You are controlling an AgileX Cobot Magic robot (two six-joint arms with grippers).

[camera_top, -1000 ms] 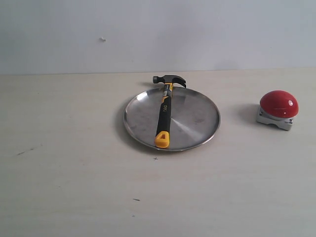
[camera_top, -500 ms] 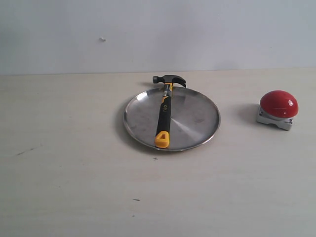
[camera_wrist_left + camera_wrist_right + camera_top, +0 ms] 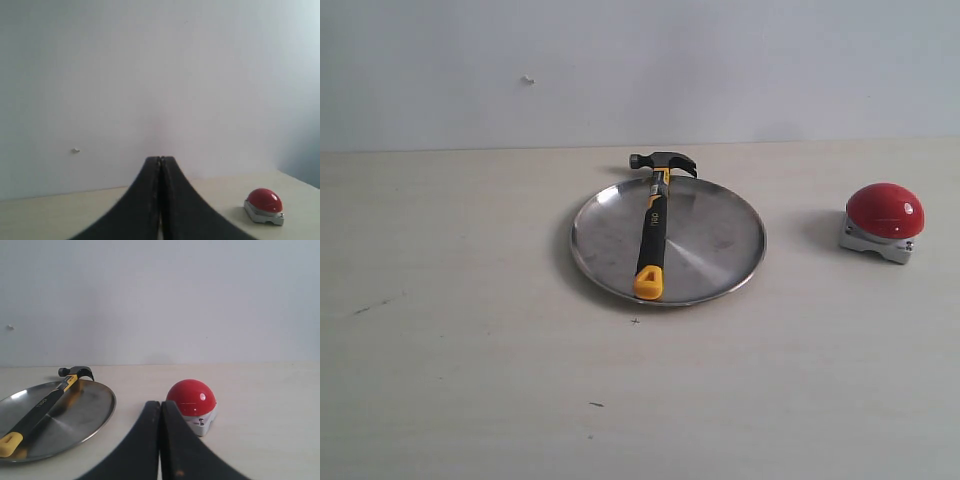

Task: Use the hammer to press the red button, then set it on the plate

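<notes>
Three objects sit on a pale table (image 3: 470,350) in front of a plain light wall (image 3: 640,70). At the centre lies the plate (image 3: 720,235). The hammer (image 3: 651,232) rests across its left half, with the yellow handle end by the near rim and the dark head poking out past the far rim. Well to the right, apart from the plate, stands the red button (image 3: 885,210) on its grey base. The left gripper (image 3: 160,162) and the right gripper (image 3: 160,407) each have black jaws pressed together, gripping nothing. The right gripper points toward the button.
</notes>
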